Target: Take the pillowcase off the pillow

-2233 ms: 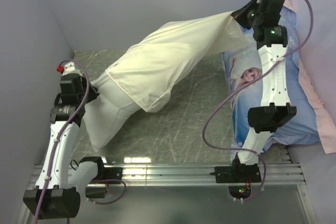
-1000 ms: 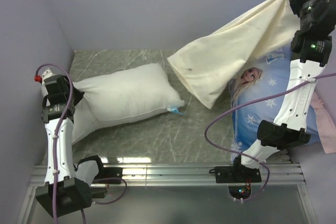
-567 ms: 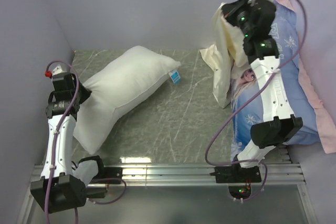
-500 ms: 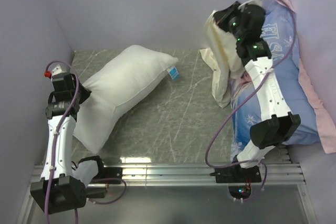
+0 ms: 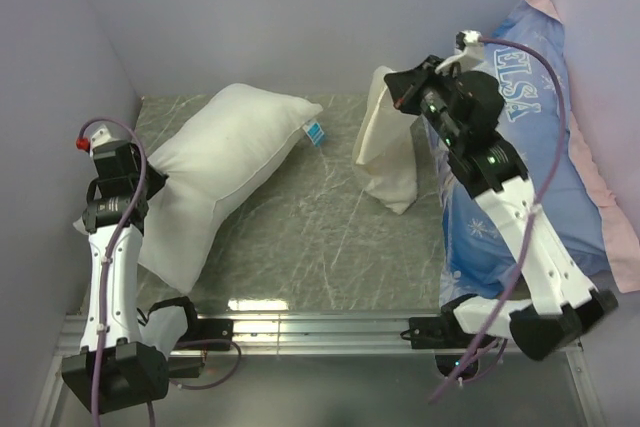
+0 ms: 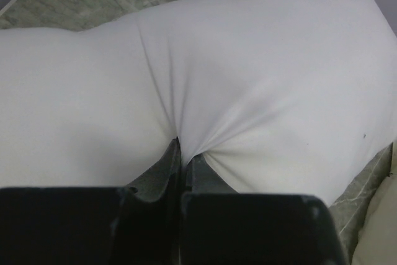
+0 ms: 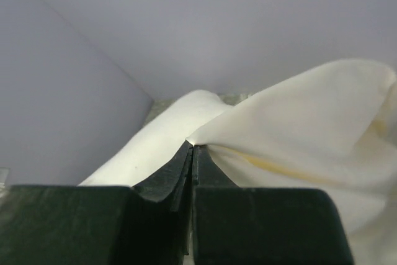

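The pillow [image 5: 235, 142] is smooth, matt white cloth, drawn into fine creases at the pinch point. The pillowcase [image 5: 390, 157] is thinner cream cloth, matt, limp and wrinkled, and the printed pillow [image 5: 545, 97] is blue cloth with a slight sheen and a pink fabric edge. The table [image 5: 320, 237] has a grey-green marble-look top, smooth and semi-gloss, bordered by a ribbed bare-metal rail [image 5: 320, 332]. The left gripper [image 6: 180, 148] and right gripper [image 7: 192, 148] have matt black plastic fingers, the arm shells [image 5: 105, 277] are glossy white plastic, and the walls [image 5: 300, 17] are matt lilac.
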Robot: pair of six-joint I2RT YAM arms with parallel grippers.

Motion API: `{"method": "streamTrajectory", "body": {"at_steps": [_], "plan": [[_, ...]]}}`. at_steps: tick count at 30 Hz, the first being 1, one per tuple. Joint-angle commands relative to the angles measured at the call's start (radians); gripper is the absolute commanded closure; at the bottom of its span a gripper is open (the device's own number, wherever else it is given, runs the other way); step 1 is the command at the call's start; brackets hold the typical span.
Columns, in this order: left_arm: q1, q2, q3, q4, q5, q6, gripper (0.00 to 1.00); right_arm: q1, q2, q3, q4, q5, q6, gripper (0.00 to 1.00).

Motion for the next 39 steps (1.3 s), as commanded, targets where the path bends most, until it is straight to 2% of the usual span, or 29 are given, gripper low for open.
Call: {"method": "streamTrajectory", "body": {"at_steps": [1,5,11,13,20,21,24,25,27,28,29,32,36,39], "plan": [[0.011,-0.065,0.030,0.107,0.022,0.043,1.00,0.004,-0.074,-0.081,0.074,0.067,-0.027,1.00],[0.011,-0.089,0.031,0.153,0.123,0.128,1.00,0.005,-0.088,-0.181,0.085,0.070,-0.028,1.00],[0.003,-0.106,0.034,0.202,0.167,0.194,1.00,0.007,-0.111,-0.323,0.117,0.060,-0.013,1.00],[0.002,-0.116,0.028,0.254,0.254,0.207,0.99,0.007,-0.130,-0.368,0.134,0.067,-0.010,1.00],[-0.021,-0.119,-0.014,0.305,0.335,0.101,1.00,0.005,-0.111,-0.462,0.142,0.093,-0.008,1.00],[-0.036,-0.119,-0.021,0.299,0.263,0.078,0.99,0.004,-0.104,-0.462,0.146,0.089,-0.004,1.00],[-0.131,-0.119,-0.048,0.310,0.167,-0.018,0.99,0.004,-0.058,-0.446,0.142,0.058,0.001,1.00],[-0.203,-0.123,-0.057,0.319,0.077,-0.052,0.99,0.005,-0.039,-0.446,0.145,0.041,0.006,1.00],[-0.281,-0.126,-0.093,0.369,0.024,-0.107,1.00,0.004,-0.025,-0.454,0.145,0.038,0.007,1.00],[-0.365,-0.122,-0.096,0.368,-0.026,-0.126,1.00,0.004,-0.015,-0.454,0.143,0.043,0.004,1.00],[-0.406,-0.107,-0.091,0.362,-0.133,-0.158,0.99,0.004,-0.012,-0.460,0.143,0.041,0.003,1.00],[-0.523,-0.060,-0.073,0.350,-0.226,-0.196,1.00,-0.004,0.010,-0.455,0.136,0.035,-0.010,1.00],[-0.625,-0.025,-0.084,0.376,-0.257,-0.212,1.00,-0.005,0.042,-0.445,0.139,0.023,-0.024,1.00],[-0.650,0.007,-0.108,0.388,-0.209,-0.220,1.00,-0.005,0.074,-0.434,0.127,0.017,-0.034,1.00]]}}
